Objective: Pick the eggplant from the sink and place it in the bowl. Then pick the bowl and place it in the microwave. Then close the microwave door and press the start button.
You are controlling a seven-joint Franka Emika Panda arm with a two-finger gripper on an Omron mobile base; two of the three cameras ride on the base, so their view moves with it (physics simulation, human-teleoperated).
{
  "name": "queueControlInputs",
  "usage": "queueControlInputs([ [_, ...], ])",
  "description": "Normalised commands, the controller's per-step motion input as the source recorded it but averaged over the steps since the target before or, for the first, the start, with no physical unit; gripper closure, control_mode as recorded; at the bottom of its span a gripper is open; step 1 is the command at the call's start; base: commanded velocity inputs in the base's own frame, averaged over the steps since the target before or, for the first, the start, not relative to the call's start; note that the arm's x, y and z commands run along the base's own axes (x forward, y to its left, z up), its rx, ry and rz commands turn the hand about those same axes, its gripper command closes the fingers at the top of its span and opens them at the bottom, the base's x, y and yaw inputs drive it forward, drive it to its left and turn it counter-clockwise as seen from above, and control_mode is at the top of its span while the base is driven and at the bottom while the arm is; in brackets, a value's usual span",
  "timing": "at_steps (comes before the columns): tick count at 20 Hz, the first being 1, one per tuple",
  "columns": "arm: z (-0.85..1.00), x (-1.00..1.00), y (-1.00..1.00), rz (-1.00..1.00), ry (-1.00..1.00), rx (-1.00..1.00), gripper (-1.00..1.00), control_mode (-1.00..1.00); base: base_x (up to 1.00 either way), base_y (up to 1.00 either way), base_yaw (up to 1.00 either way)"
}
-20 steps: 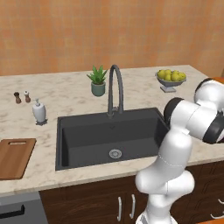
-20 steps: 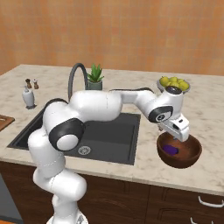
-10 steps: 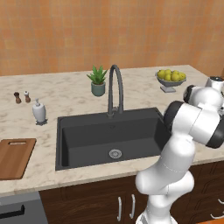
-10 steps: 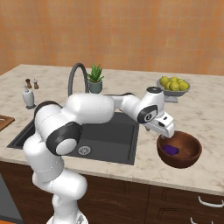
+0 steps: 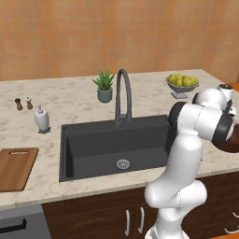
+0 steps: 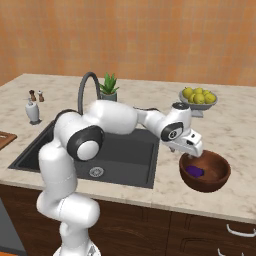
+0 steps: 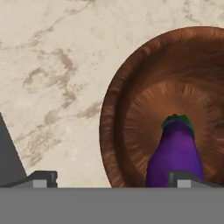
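The dark brown wooden bowl (image 6: 218, 169) stands on the counter right of the sink (image 6: 127, 150). Inside it lies the purple eggplant (image 6: 194, 171) with its green cap, free of the fingers. My gripper (image 6: 191, 151) hovers open just above the bowl's sink-side rim. In the hand view the bowl (image 7: 110, 127) is at the right with the eggplant (image 7: 175, 153) in it, and my gripper (image 7: 113, 178) straddles the rim, one fingertip (image 7: 41, 177) over the counter and one over the eggplant. The arm hides most of the bowl (image 5: 232, 141) in the left base view. The microwave and its door are out of view.
A grey footed bowl of yellow-green fruit (image 6: 198, 97) sits behind the wooden bowl. The dark faucet (image 5: 122, 93) and a potted plant (image 5: 104, 86) stand behind the sink (image 5: 116, 149). A soap dispenser (image 5: 41, 119) and cutting board (image 5: 14, 168) are at the left.
My hand has shifted a little from over the bowl's middle toward its sink-side rim, staying open. The eggplant lies still in the bowl.
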Motion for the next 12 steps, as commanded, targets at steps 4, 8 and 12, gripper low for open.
queueControlInputs([
  [4,-0.3,0.26,-0.08,0.09,0.02,0.01,-1.0,-1.0,0.0,0.0,0.0],
  [8,-0.42,0.33,0.0,0.05,0.07,0.0,-1.0,-1.0,0.0,0.0,0.0],
  [12,-0.38,0.26,0.0,0.02,0.08,0.0,-1.0,-1.0,0.0,0.0,0.0],
])
